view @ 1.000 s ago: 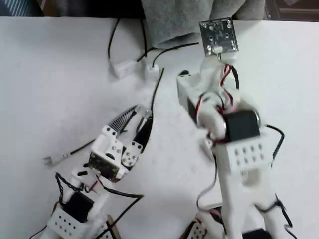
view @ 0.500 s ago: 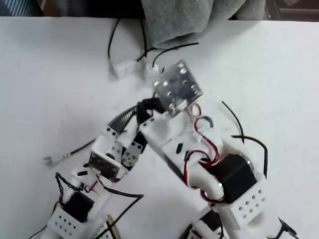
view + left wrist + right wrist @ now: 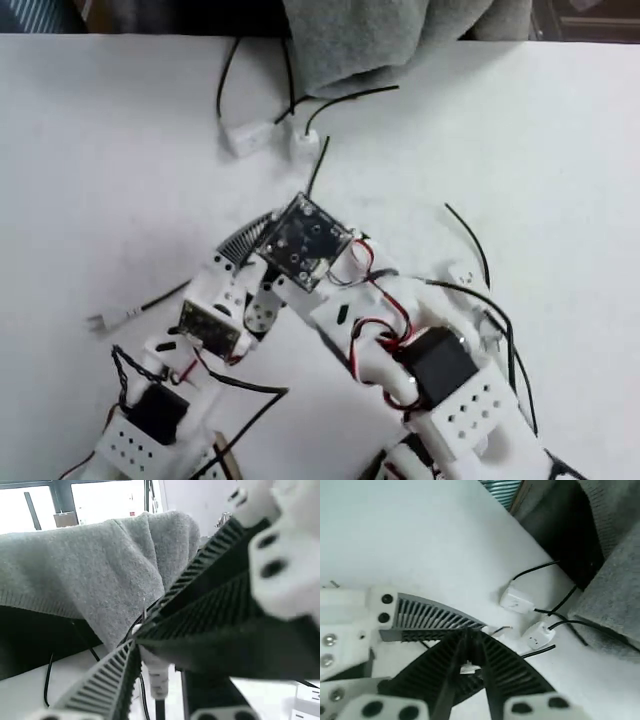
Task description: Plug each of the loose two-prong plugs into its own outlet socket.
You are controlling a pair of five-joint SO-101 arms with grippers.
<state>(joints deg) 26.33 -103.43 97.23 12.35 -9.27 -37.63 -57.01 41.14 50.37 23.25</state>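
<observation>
Currently mid-step on plug no. 1. The left gripper (image 3: 140, 640) is clamped on a small white two-prong plug (image 3: 154, 672) w/ a black cord hanging off it, near table centre. The right gripper (image 3: 467, 640) sits right at the left gripper's tip, over that same plug; open or closed can't be told. Looks like a handover or regrasp, prob. to fix plug orientation, but that's judgement only.

A white outlet socket (image 3: 243, 137) and a second socket (image 3: 303, 146), both on black cords, lie side by side further back. They're near the grippers but apart from them, neither w/ a plug in it as far as visible. A second white plug (image 3: 100, 322), prongs out, lies loose on the left arm's side, well apart from the sockets. So approx. nothing plugged yet.

Next move needs one arm w/ a firm hold and the prongs facing a socket's slots. The other arm likely has to pin the socket, since it looks light and would slide.

Surface is a plain white tabletop (image 3: 90, 150), matte, cords strewn on it. A grey knit cloth (image 3: 370, 40) drapes over the far edge, w/ a bright window (image 3: 100, 500) behind.
</observation>
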